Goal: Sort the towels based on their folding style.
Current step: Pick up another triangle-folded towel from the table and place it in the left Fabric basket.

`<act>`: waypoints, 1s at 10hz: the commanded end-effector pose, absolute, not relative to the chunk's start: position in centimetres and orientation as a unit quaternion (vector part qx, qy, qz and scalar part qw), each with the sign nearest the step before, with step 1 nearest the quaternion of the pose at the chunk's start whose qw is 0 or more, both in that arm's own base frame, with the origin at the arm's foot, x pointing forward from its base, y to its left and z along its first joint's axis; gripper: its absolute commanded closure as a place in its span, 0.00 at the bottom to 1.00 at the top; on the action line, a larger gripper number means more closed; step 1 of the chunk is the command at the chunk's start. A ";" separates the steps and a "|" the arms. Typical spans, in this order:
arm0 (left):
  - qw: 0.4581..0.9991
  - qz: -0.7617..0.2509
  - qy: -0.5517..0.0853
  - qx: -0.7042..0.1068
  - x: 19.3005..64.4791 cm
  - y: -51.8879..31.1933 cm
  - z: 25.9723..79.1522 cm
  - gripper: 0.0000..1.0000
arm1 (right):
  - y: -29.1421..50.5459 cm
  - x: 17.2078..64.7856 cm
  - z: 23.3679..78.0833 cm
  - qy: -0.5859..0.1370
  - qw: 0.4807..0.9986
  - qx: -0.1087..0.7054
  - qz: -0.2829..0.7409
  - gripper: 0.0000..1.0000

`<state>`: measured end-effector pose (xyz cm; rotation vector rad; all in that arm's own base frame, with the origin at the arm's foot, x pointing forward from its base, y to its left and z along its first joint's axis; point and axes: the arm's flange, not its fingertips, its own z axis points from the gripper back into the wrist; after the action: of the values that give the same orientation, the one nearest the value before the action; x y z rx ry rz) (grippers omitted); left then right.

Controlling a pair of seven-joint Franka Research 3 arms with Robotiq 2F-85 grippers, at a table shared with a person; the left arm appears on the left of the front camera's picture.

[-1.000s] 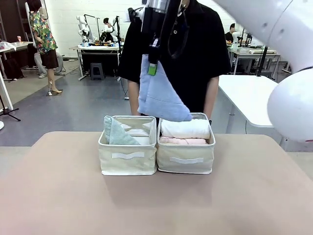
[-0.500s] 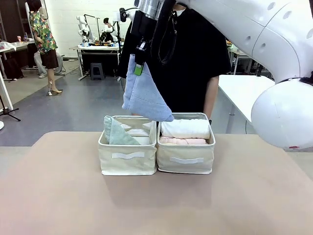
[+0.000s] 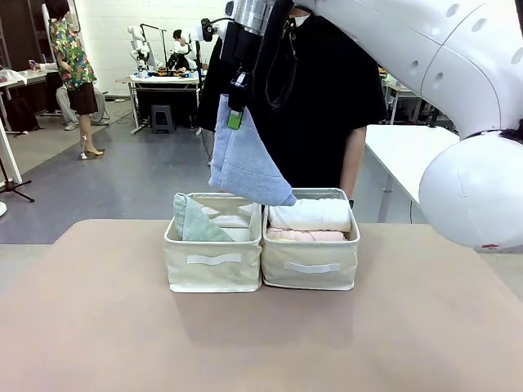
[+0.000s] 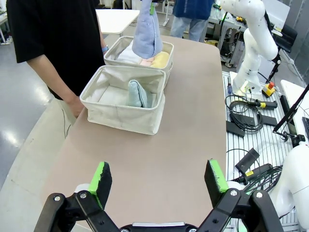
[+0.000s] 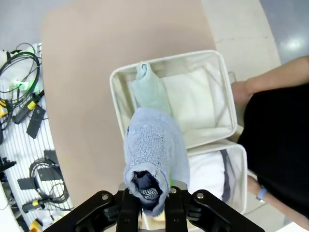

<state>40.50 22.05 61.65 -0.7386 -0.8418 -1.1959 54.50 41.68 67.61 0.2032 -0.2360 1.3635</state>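
1. Above the two baskets, the light blue towel [image 3: 245, 163] hangs straight down from the right gripper [image 3: 236, 110], its narrow end at the fingertips and its wide end lowest.
2. Right gripper [image 5: 147, 193]: the fingers are clamped on the top end of the light blue towel [image 5: 154, 150]. A green pad [image 3: 234, 120] shows against the cloth in the front view.
3. Towel position: the wide lower corner sits at about rim height in the front view, over the line where the left basket [image 3: 214, 273] and the right basket [image 3: 310, 278] meet. Contact with either basket cannot be confirmed.
4. Left basket contents: one pale teal towel [image 3: 194, 222], folded to a point, leans at the basket's outer side. In the right wrist view the teal towel [image 5: 150, 89] lies just beyond the hanging blue one.
5. Right basket contents: a rolled white towel [image 3: 310, 214] on top of a pale pink towel [image 3: 306, 235]. The left wrist view also shows a yellow towel [image 4: 161, 59] in it.
6. Left gripper [image 4: 158, 176]: the fingers are spread wide, with nothing between them, above the bare table [image 4: 193, 125], well apart from both baskets.
7. A person in a black shirt [image 3: 327, 98] stands at the far side, with one hand [image 5: 240, 89] just beside the left basket's far wall.
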 end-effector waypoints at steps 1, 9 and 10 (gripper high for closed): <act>0.687 -0.531 -0.376 -0.324 40.2 21.8 61.6 0.00 | 41.7 54.5 67.6 -0.108 0.765 0.093 0.627 0.83; 0.687 -0.531 -0.376 -0.324 40.2 21.8 61.6 0.00 | 45.4 59.6 63.7 -0.211 0.757 0.177 0.592 0.83; 0.687 -0.531 -0.376 -0.324 40.2 21.8 61.6 0.00 | 45.8 60.2 63.2 -0.211 0.758 0.178 0.591 0.83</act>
<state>40.50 22.05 61.66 -0.7384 -0.8419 -1.1960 59.58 45.06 62.86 0.3475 -0.4411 1.2976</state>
